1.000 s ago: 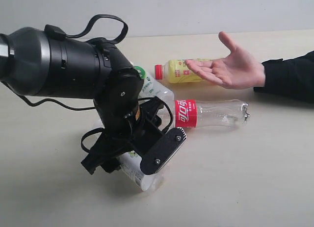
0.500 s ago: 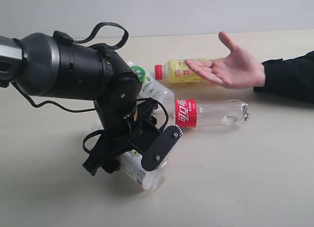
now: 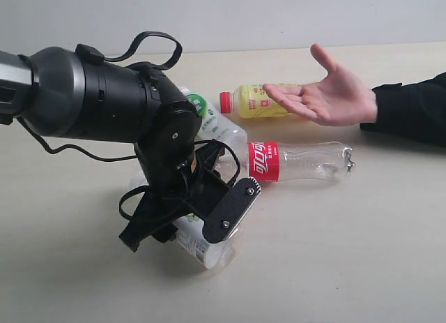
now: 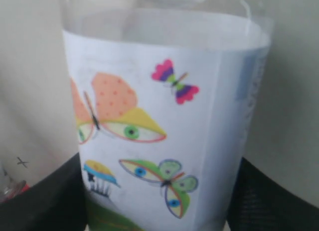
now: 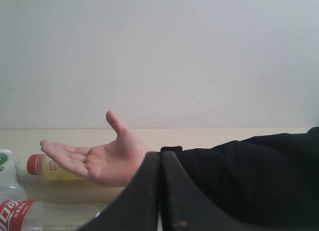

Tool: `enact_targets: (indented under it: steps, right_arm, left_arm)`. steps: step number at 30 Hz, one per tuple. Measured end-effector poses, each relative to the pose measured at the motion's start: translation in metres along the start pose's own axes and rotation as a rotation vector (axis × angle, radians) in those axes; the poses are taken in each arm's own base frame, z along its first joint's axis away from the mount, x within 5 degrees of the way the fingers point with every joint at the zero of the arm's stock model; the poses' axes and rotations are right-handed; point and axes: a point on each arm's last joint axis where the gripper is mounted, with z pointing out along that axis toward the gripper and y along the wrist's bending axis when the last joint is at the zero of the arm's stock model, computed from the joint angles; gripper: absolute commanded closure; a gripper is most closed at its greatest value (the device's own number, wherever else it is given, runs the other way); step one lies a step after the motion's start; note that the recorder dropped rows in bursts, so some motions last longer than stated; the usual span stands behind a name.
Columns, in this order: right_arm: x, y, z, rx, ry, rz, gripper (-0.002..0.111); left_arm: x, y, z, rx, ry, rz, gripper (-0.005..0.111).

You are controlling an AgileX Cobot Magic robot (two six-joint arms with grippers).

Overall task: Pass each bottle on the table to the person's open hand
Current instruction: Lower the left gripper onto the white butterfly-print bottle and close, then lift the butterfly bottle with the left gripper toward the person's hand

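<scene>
A bottle with a white butterfly label [image 4: 164, 116] [image 3: 198, 248] lies on the table [image 3: 348, 253], its end showing below the left arm. My left gripper [image 3: 189, 229] straddles it, one black finger pressed to each side. Another white bottle with a green circle [image 3: 209, 117] lies just behind the arm. Further right are a clear bottle with a red label [image 3: 300, 161] and a yellow bottle with a red cap [image 3: 251, 101]. The person's open hand [image 3: 327, 93] hovers palm up over the yellow bottle. My right gripper [image 5: 160, 158] is shut and empty, facing that hand [image 5: 99, 163].
The person's dark sleeve [image 3: 411, 110] reaches in from the right edge. The left arm's bulky black body and cable loop [image 3: 97, 93] fill the left of the exterior view. A pale wall stands behind the table.
The left gripper's fingers have come in against the butterfly-label bottle, and the arm has settled slightly lower and to the left. The hand and the other bottles have not moved.
</scene>
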Motion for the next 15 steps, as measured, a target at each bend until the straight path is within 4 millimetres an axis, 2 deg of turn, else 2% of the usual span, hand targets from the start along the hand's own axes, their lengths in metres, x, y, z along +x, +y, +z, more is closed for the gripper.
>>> enact_targets:
  steps: [11,15]
  right_arm:
    - [0.0,0.0,0.0,0.0,0.0,0.0,0.108]
    - [0.0,0.0,0.0,0.0,0.0,0.0,0.108]
  left_arm:
    - [0.001,-0.007,-0.002,0.076,0.021,0.002,0.107]
    - [-0.002,-0.013,-0.013,0.104,0.031,0.006,0.107]
